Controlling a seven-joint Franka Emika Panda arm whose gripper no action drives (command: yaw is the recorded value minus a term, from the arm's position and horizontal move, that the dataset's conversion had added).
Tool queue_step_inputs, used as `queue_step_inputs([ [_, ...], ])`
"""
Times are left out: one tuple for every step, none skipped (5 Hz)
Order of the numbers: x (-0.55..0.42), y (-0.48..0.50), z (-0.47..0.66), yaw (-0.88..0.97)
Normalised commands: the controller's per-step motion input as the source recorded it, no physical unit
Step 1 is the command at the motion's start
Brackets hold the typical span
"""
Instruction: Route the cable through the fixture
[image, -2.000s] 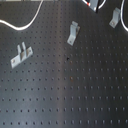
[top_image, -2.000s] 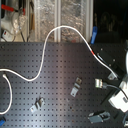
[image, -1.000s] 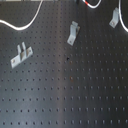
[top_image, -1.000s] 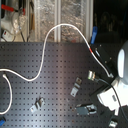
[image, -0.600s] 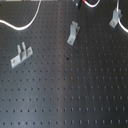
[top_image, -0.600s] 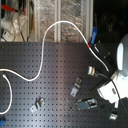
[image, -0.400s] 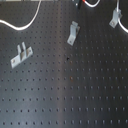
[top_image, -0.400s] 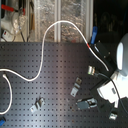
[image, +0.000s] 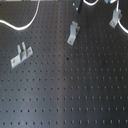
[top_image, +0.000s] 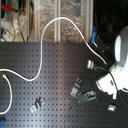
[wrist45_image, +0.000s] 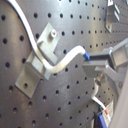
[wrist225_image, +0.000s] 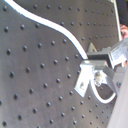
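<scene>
In the first wrist view the gripper (wrist45_image: 90, 62) had its jaws nearly together, clamped partway along the white cable (wrist45_image: 60, 61). From there the cable ran into a metal fixture (wrist45_image: 37, 60) bolted to the black perforated board (wrist45_image: 65, 20). Farther off, in the second exterior view, the cable (top_image: 55, 22) arched across the board and past its back edge, its red band (top_image: 86, 40) near the arm (top_image: 120, 65).

On the black perforated metal counter (image: 75, 95) you find three small grey metal bracket fixtures in the first exterior view: one (image: 20, 55) toward the first exterior view's left, one (image: 73, 33) near centre, one (image: 116, 18) at the right. The long thin white flexible cable (top_image: 60, 25) crosses the counter behind them.
</scene>
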Motion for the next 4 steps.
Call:
queue_step_inputs([
  [-0.341,0.215,0.29,0.00],
  [-0.409,0.300,0.21,0.00],
  [-0.291,0.343,0.07,0.00],
  [0.088,0.059,0.00,-0.03],
])
